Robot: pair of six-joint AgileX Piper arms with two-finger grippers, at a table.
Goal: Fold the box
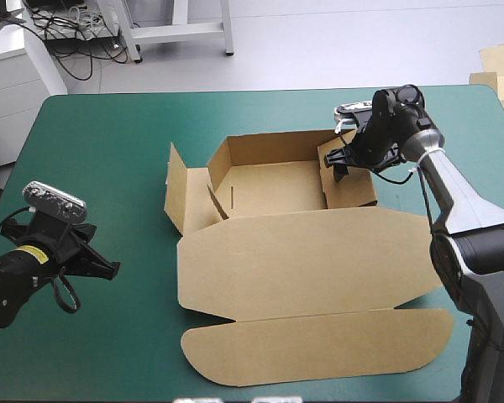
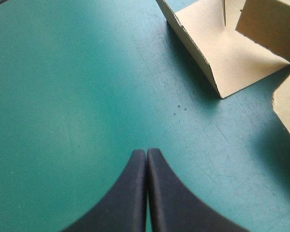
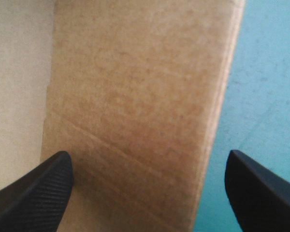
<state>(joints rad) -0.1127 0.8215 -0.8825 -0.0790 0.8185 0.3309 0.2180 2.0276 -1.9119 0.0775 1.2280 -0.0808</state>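
The brown box [image 1: 277,189] lies mid-table as an open tray, back and side walls raised, with its wide lid [image 1: 311,260] and front flap [image 1: 319,344] flat toward the near edge. My right gripper [image 1: 346,159] stands open at the tray's right wall, and that wall [image 3: 140,111] fills the space between its fingers [image 3: 34,193] in the right wrist view. My left gripper [image 1: 101,269] rests shut over bare teal-green cover near the table's left edge, well apart from the box. Ahead of its fingers [image 2: 146,193] the box's left flap [image 2: 222,63] shows.
More brown board [image 1: 502,71] lies beyond the table's far right corner. Bare teal-green cover [image 1: 92,151] stretches between the left arm and the box.
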